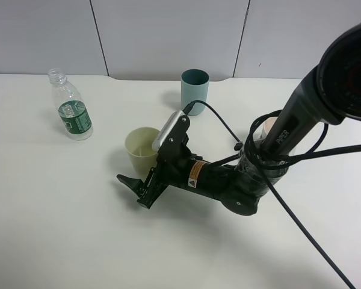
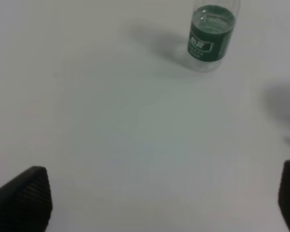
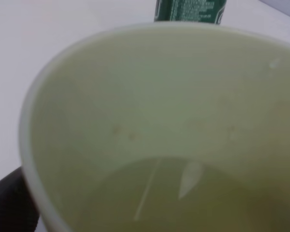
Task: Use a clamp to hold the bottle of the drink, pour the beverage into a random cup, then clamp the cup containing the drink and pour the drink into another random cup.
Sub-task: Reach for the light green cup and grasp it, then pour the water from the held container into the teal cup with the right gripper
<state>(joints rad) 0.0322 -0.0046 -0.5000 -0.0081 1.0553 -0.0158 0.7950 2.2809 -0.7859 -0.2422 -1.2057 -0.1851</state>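
The right gripper (image 1: 136, 190) sits low on the white table (image 1: 60, 229), jaws spread wide and gripping nothing, just beside the pale yellow-green cup (image 1: 142, 150) with clear liquid (image 3: 183, 203) in it, the bottle (image 1: 72, 113) upright to the left, the teal cup (image 1: 195, 88) behind, and the left gripper (image 2: 164, 203) likewise spread and empty.
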